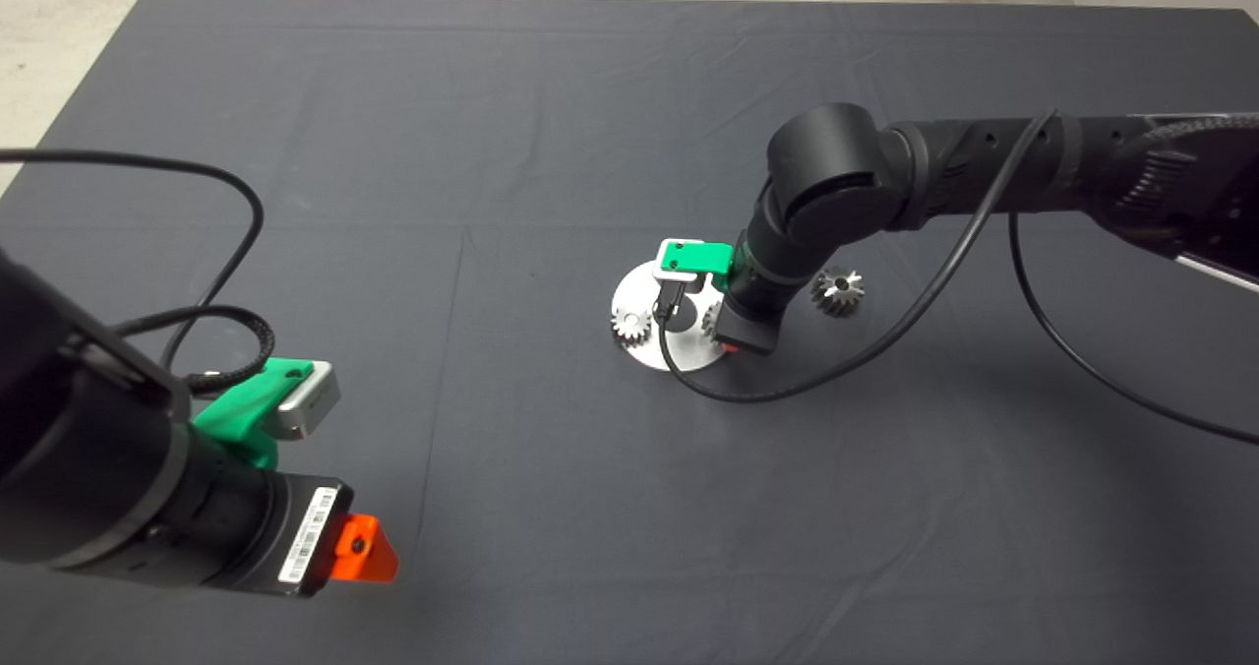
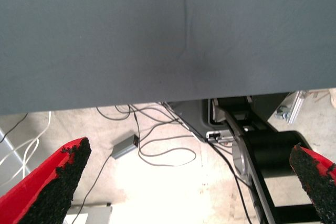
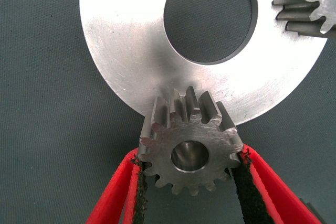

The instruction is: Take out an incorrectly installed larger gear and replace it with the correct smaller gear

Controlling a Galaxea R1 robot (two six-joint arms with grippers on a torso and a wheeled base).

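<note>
My right gripper (image 3: 190,182) is shut on the smaller gear (image 3: 189,148), a grey steel gear with short teeth and a centre hole. It holds the gear at the rim of the round silver plate (image 3: 131,51), near the plate's large centre hole. In the head view the right gripper (image 1: 736,343) stands over the plate's right edge (image 1: 644,353) and partly hides the held gear. The larger gear (image 1: 838,291), with long flaring teeth, lies on the mat just right of the plate, apart from it. My left gripper (image 1: 366,547) is parked open at the lower left.
Two other small gears sit on the plate, one at its left (image 1: 631,324) and one also seen in the right wrist view (image 3: 304,3). A black cable (image 1: 748,390) loops above the mat in front of the plate. The left wrist view shows floor cables beyond the mat's edge.
</note>
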